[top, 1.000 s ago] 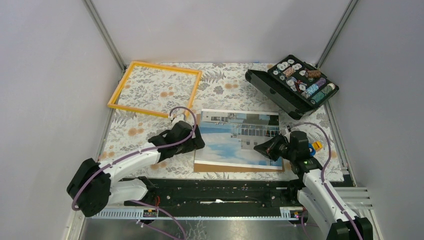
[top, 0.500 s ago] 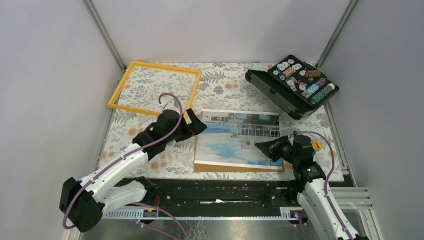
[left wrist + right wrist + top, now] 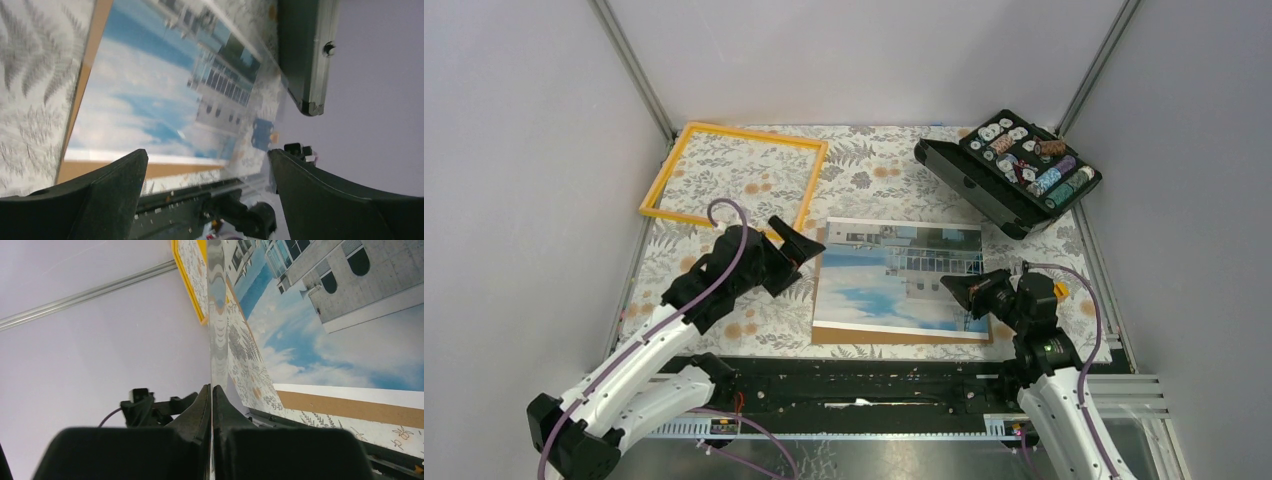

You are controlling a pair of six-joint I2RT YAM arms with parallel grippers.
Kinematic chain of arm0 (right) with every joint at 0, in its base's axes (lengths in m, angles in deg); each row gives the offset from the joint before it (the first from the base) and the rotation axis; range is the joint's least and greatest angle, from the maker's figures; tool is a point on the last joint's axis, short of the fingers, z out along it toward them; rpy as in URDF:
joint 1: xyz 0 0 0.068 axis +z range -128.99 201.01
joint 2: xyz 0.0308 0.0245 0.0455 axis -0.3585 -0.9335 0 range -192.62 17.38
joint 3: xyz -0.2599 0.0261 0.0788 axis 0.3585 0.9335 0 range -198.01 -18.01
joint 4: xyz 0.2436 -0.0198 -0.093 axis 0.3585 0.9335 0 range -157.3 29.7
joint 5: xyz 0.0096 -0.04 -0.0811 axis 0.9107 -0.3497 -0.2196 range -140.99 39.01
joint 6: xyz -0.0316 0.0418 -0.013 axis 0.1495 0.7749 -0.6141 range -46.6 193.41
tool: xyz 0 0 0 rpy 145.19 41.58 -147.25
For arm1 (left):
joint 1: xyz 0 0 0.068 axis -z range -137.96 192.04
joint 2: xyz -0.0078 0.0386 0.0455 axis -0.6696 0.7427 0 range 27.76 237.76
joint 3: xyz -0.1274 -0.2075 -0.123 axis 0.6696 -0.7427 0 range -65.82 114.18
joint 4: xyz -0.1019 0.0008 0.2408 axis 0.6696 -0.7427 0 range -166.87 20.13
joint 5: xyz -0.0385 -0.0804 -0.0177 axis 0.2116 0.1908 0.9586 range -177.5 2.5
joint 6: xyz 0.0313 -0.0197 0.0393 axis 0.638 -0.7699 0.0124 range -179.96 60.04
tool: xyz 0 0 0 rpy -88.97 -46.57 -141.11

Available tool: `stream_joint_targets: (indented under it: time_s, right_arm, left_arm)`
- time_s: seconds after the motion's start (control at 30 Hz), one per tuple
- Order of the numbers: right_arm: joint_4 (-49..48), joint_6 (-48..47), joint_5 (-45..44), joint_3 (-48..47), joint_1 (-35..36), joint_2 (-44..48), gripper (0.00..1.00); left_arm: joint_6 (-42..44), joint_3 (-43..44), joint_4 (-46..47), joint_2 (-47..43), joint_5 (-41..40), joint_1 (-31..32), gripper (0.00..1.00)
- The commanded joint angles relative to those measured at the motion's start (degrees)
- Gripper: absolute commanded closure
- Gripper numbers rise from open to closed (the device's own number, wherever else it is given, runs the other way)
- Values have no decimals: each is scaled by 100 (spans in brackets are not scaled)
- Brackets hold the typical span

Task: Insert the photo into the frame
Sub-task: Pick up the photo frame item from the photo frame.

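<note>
Right gripper [image 3: 211, 389] pinching tight on a thin clear sheet [image 3: 216, 315] seen edge-on, hovering over the lower right of the photo [image 3: 884, 285] lying flat at picture centre, left gripper [image 3: 796, 236] gaping wide just beside its left edge, orange frame [image 3: 754, 134] lying upper left.

Left gripper [image 3: 796, 236] is pulling back from the photo [image 3: 894, 285]. The print's left edge is now lying just ahead of its spread fingers instead of right at them, and the arm behind the hand is swinging outward and stretching longer. Right gripper [image 3: 952, 287] is easing slightly backward, its wrist sliding away behind the tips and toward its own base. It is taking along what looks like a thin clear sheet [image 3: 216, 315] pinched between them.
</note>
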Motion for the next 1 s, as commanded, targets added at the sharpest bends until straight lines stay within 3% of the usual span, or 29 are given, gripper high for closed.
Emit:
stream_joint_targets:
  time_s: [0.0, 0.17, 0.23, 0.27, 0.33, 0.5, 0.67, 0.73, 0.97]
  right_arm:
    - [-491, 136, -88, 110, 35, -66, 100]
    - [-793, 216, 5, 361, 35, -169, 100]
    - [-827, 226, -2, 392, 35, -189, 100]
    - [-841, 231, 2, 397, 33, -191, 100]
    - [-845, 232, 12, 407, 35, -184, 100]
    - [-855, 245, 22, 418, 34, -179, 100]
    - [-854, 264, 0, 416, 35, -162, 100]
    - [-862, 264, -2, 416, 32, -175, 100]
    - [-863, 282, 84, 470, 34, -131, 100]
  left_arm:
    - [-2073, -569, -370, -195, 963, -16, 1]
    - [-3319, -1606, 595, -605, 1483, 49, 1]
    - [-3817, -2288, 1599, -609, 1616, 133, 1]
    - [-4060, -2582, 2691, -525, 1573, 230, 1]
    - [-4252, -2957, 4112, -151, 1295, 494, 1]
    - [-3732, -2584, 5006, 1299, 1015, 907, 1]
    - [-4279, -2899, 6894, 2484, 449, 1375, 2]
    - [-4232, -2851, 7247, 2781, 272, 1450, 7]
    - [-4340, -2867, 7716, 3199, -124, 1518, 40]
